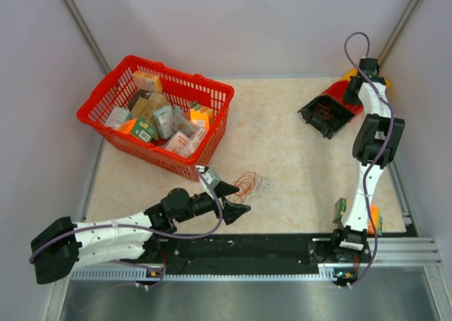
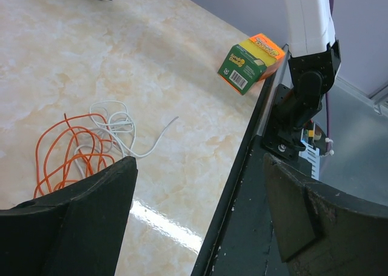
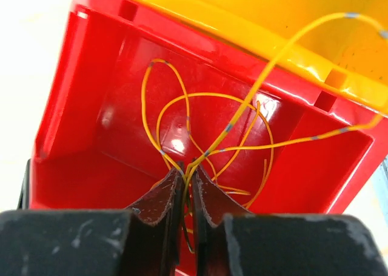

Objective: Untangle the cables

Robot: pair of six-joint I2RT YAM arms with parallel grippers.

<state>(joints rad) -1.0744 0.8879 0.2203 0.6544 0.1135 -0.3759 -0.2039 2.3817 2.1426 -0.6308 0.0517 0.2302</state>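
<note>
**Inspector:** Left gripper (image 1: 232,200), state?

**Assessor:** Jaws wide apart and holding nothing, well above the tabletop (image 1: 296,173). The cables (image 2: 79,144) lie just ahead of it, toward the finger at the left of its wrist view, and nothing touches them. They are mostly orange loops, with one whitish strand trailing out across the gap.

**Inspector:** How will they handle?

**Assessor:** I judge them hair-thin, almost weightless, and limp but springy. Lifting one loop will likely drag its neighbours along, and so fine a strand may slip from flat pads. The best hold, in my view, is the free whitish tail or an outer orange loop at the bundle's edge, not the crossed middle.

**Inspector:** Right gripper (image 3: 187,170)?

**Assessor:** It is down inside the red bin (image 3: 79,76), jaws almost together with only a thin slit between them. A yellow wire (image 3: 242,115) runs through that slit and coils ahead of the gripper against the bin's floor. I cannot tell whether it is pinched or lying loose.

**Inspector:** Risk?

**Assessor:** A hard tug on the bundle would probably tighten the crossings, so slow pulls are advised.
</note>
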